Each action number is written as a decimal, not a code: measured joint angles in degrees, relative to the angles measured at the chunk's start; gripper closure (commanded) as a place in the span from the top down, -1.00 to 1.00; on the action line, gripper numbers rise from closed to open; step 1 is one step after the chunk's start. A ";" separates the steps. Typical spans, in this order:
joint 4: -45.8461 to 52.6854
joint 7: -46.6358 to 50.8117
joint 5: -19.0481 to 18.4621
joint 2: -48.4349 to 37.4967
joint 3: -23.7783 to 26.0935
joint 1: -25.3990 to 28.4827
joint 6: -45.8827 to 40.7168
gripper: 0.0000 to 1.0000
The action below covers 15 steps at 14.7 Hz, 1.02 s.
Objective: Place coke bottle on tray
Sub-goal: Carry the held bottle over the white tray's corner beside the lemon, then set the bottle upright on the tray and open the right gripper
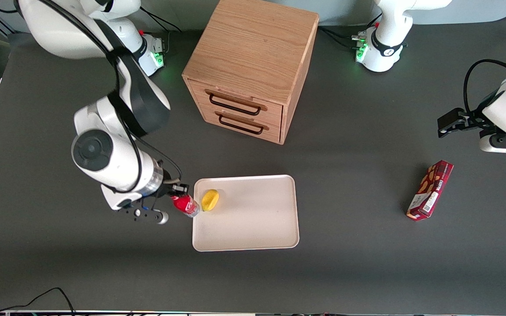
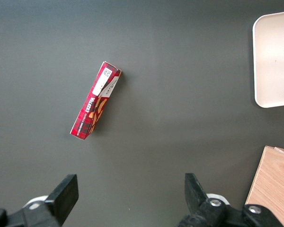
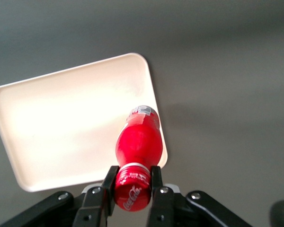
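A: Why does the gripper (image 3: 132, 189) have the bottle (image 3: 138, 144) by the cap?

B: The cap is the narrow part, so the fingers (image 3: 155, 182) close on it from both sides and the body hangs free beneath. That leaves the clear base as the lowest point, ready to meet the tray (image 3: 61, 127) first.

A: Where is it over the table?

B: Toward the working arm's end, well back from the table's front edge. In the front view the bottle (image 1: 185, 205) sits at the tray's (image 1: 253, 228) short edge on that side, its base just over the rim, beside the yellow thing (image 1: 210, 199) already lying in the tray.

A: Is it down yet?

B: I'd say not. It looks tilted and lifted clear of the surface, though its height is hard to judge from above.

A: Why approach from that edge?

B: It's the nearest one to the arm. There's open tray past the yellow thing, so carrying the bottle inward before lowering seems wise.
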 measured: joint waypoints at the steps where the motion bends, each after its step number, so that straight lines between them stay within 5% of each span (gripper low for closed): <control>1: 2.32 0.00 0.00 2.30 -1.91 1.57 0.12 -1.00; 15: 8.29 0.04 -0.01 12.62 -4.61 4.04 10.46 -1.00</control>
